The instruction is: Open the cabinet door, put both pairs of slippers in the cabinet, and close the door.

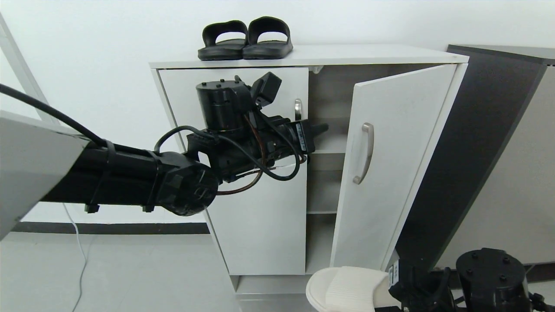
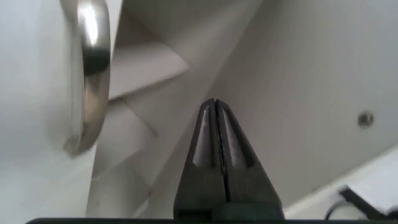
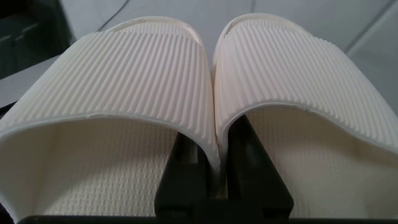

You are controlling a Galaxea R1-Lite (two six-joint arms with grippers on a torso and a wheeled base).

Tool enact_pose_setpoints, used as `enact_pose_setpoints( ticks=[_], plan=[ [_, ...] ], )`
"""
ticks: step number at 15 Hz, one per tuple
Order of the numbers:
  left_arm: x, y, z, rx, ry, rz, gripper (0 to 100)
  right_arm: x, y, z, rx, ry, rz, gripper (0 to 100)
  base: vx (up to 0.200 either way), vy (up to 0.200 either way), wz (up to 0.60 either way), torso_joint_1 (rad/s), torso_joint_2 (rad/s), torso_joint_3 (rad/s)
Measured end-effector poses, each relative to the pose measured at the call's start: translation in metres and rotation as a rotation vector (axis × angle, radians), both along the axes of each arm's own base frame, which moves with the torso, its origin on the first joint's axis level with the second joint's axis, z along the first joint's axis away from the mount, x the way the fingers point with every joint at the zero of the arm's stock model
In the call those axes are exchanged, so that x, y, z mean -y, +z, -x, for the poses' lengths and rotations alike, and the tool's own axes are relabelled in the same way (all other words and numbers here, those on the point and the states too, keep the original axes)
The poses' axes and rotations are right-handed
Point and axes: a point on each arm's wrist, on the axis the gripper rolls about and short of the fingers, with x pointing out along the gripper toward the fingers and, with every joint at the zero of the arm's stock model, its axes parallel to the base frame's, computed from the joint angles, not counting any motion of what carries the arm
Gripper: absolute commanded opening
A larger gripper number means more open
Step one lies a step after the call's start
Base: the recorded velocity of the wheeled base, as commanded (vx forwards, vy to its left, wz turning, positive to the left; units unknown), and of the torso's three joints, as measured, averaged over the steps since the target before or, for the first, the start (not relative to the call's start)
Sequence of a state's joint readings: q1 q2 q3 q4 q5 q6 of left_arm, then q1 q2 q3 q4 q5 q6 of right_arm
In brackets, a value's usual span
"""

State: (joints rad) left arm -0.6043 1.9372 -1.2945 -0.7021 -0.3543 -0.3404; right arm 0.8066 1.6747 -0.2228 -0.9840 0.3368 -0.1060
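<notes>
White cabinet (image 1: 260, 225), door (image 1: 390, 173) ajar, black slippers (image 1: 245, 40) on top, left end effector (image 2: 216, 124) closed, right end effector (image 3: 221, 158) gripping cream slippers (image 3: 143, 74).

Plain white wall (image 1: 86, 65), evenly lit. A dark skirting board (image 1: 108, 228) runs along its foot. The floor (image 1: 143, 273) is pale grey and smooth. A thin white cable (image 1: 85, 260) trails across it. At right stands a tall unit (image 1: 485, 151) with a dark side panel and grey front.

White cabinet (image 1: 381, 54): right door (image 1: 399, 130) ajar, left door (image 1: 260, 234) shut. Black slippers (image 1: 245, 41) side by side on cabinet top. Cream ribbed slippers (image 1: 347, 288) low before its base.
</notes>
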Motion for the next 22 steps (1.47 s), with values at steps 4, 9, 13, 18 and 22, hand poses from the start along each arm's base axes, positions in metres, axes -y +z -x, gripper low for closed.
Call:
enact_pose_setpoints(
  ticks=[4,9,13,18,22],
  plan=[
    [0.010,-0.010,-0.003,-0.018,-0.013,-0.006,0,0.000,-0.003,0.005,-0.011,0.021,0.010,0,-0.200,0.000,0.00,0.007,0.00,0.001],
    [0.041,-0.012,0.014,0.003,-0.091,0.004,0,0.000,-0.005,0.008,-0.020,0.031,0.020,0,-0.040,0.000,0.00,-0.001,0.00,0.001],
    [0.062,-0.009,0.033,0.056,-0.121,0.053,0,0.000,-0.006,0.008,-0.021,0.032,0.019,0,0.000,0.000,0.00,0.000,0.00,0.000],
    [0.067,-0.020,0.034,0.045,-0.132,0.044,0,-0.001,-0.006,0.009,-0.021,0.038,0.021,0,0.000,0.000,0.00,0.000,0.00,0.000],
    [0.088,-0.027,0.013,0.101,-0.119,0.061,0,-0.001,-0.005,0.008,-0.017,0.026,0.021,0,0.000,0.000,0.00,0.000,0.00,0.000]
  ],
)
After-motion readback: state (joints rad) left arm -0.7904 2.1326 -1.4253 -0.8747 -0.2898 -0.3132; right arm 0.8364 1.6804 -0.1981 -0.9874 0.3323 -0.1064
